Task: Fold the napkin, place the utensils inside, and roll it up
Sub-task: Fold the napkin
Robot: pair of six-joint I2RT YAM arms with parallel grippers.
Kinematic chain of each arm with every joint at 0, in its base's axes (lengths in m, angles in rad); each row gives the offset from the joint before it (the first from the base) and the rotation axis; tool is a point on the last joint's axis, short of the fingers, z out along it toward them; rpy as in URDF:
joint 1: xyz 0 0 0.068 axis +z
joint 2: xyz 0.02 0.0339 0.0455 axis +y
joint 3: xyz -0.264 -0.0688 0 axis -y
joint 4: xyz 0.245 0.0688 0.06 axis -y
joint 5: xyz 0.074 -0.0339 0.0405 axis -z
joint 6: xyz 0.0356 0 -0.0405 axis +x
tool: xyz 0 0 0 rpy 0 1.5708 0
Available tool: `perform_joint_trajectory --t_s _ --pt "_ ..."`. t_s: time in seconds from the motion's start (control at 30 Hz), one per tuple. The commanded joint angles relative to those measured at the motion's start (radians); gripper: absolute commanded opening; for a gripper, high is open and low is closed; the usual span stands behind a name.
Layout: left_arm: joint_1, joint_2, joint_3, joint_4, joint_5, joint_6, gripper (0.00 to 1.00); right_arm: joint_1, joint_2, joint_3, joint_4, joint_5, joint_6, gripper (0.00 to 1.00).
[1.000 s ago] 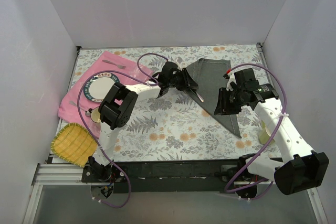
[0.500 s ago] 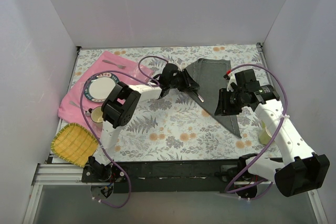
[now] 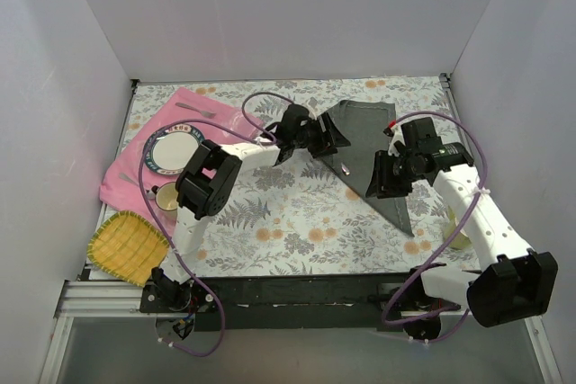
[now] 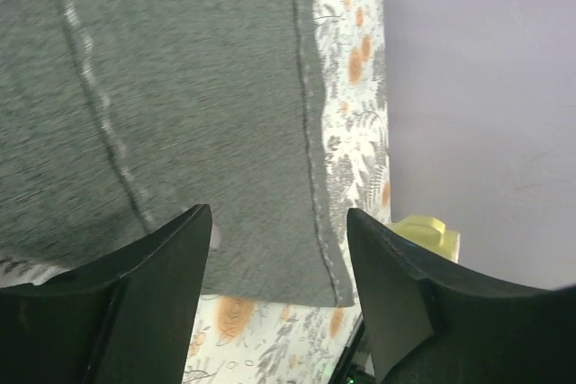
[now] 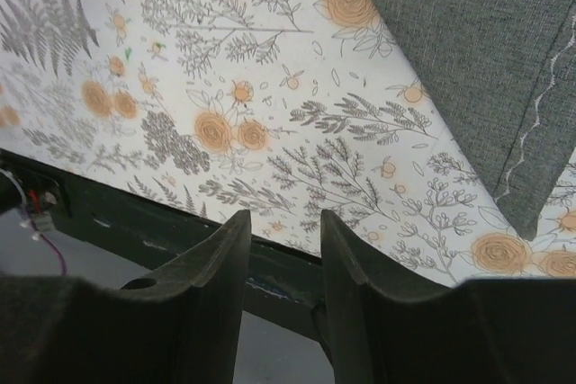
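Note:
The dark grey napkin [image 3: 371, 146] lies folded into a long triangle at the back right of the table, and it fills the left wrist view [image 4: 180, 87]. A short shiny utensil [image 3: 345, 167] rests on its left edge. My left gripper [image 3: 334, 142] hovers just behind that utensil, open with nothing between its fingers [image 4: 279, 222]. My right gripper [image 3: 379, 188] sits over the napkin's right part, open and empty [image 5: 283, 222]; the napkin's narrow end [image 5: 504, 69] shows in its view. More utensils [image 3: 194, 110] lie on the pink placemat.
A pink placemat [image 3: 135, 164] at the left carries a plate [image 3: 175, 152] and a cup [image 3: 166, 197]. A yellow woven basket [image 3: 126, 245] sits at the front left. A yellow-green cup [image 3: 455, 227] stands near the right wall. White walls enclose the table.
My left gripper has opened and drawn back a little; the utensil still lies on the napkin's left edge. The right arm has barely moved.

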State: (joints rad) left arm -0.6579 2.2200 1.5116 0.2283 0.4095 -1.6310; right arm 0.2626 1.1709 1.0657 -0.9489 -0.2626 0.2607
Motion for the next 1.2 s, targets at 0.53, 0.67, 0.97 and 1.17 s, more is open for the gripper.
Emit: perform_joint_trajectory --t_s 0.53,0.67,0.97,1.17 --pt "0.107 -0.010 0.108 -0.037 0.061 -0.058 0.31 -0.091 0.651 0.422 0.710 -0.242 0.262 0.49" --pt "0.109 0.016 0.104 -0.050 0.072 -0.030 0.29 -0.091 0.879 0.649 0.691 -0.265 0.287 0.40" --pt "0.107 0.056 0.101 -0.056 0.089 -0.033 0.28 -0.092 1.176 0.916 0.710 -0.302 0.353 0.16" --pt "0.112 0.070 0.096 -0.069 0.088 -0.050 0.27 -0.106 1.250 0.970 0.739 -0.279 0.351 0.15"
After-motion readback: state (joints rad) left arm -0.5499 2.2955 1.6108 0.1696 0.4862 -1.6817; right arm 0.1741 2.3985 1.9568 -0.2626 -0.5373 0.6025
